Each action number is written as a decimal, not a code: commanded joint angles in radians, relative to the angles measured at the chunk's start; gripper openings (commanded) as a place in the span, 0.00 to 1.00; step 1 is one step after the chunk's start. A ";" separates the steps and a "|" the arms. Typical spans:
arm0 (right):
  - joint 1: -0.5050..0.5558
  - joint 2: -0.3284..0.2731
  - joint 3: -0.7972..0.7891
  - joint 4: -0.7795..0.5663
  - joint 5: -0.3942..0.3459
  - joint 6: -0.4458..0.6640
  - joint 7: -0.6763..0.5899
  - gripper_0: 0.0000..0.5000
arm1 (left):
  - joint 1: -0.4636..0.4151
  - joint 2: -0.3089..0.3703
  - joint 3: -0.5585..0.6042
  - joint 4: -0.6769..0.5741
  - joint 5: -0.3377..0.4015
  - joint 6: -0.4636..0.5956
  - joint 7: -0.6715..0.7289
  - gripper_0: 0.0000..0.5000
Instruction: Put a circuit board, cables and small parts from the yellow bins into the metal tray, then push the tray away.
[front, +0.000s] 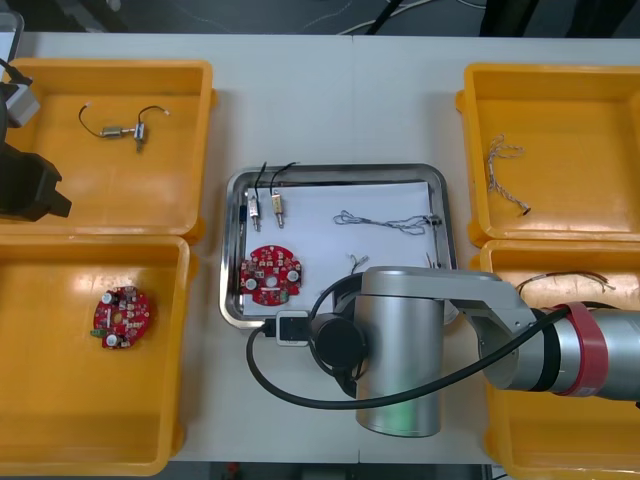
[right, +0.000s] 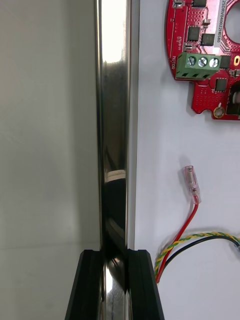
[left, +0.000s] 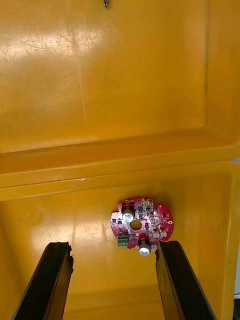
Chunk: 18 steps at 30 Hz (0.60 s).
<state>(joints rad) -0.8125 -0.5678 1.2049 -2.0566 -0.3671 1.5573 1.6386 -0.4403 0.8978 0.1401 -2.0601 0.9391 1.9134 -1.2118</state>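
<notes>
The metal tray (front: 340, 170), white inside, lies between the bins. It holds a round red circuit board (front: 271, 273), two small metal parts (front: 266, 208) and a twisted blue and white cable (front: 385, 222). My right arm (front: 400, 350) covers the tray's near edge. In the right wrist view my right gripper (right: 116, 280) is shut on the tray's shiny rim (right: 116, 100), with the circuit board (right: 210, 55) and a red and yellow cable (right: 185, 235) just inside. My left gripper (front: 30, 190) is parked at the far left. It stands open (left: 114, 247) above a bin.
The left near yellow bin (front: 60, 430) holds another circuit board (front: 123, 315), which also shows between the left fingers (left: 141, 227). The left far bin (front: 110, 75) has a black cable with small metal parts (front: 120, 130). The right bins hold a twisted cable (front: 503, 170) and a dark cable (front: 565, 280).
</notes>
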 joint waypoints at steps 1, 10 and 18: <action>-0.062 -0.021 -0.051 0.000 -0.049 -0.008 -0.046 0.00 | 0.017 -0.010 0.032 -0.026 0.001 0.006 0.060 1.00; -0.117 -0.021 -0.059 0.047 -0.078 -0.022 -0.042 0.00 | 0.017 -0.010 0.032 -0.026 0.001 0.006 0.060 1.00; -0.155 -0.020 -0.057 0.110 -0.076 -0.091 -0.034 0.00 | 0.017 -0.010 0.032 -0.026 0.001 0.006 0.060 1.00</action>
<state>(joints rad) -0.9153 -0.5700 1.1762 -1.9533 -0.4371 1.4877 1.6351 -0.4402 0.8978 0.1401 -2.0601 0.9391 1.9134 -1.2118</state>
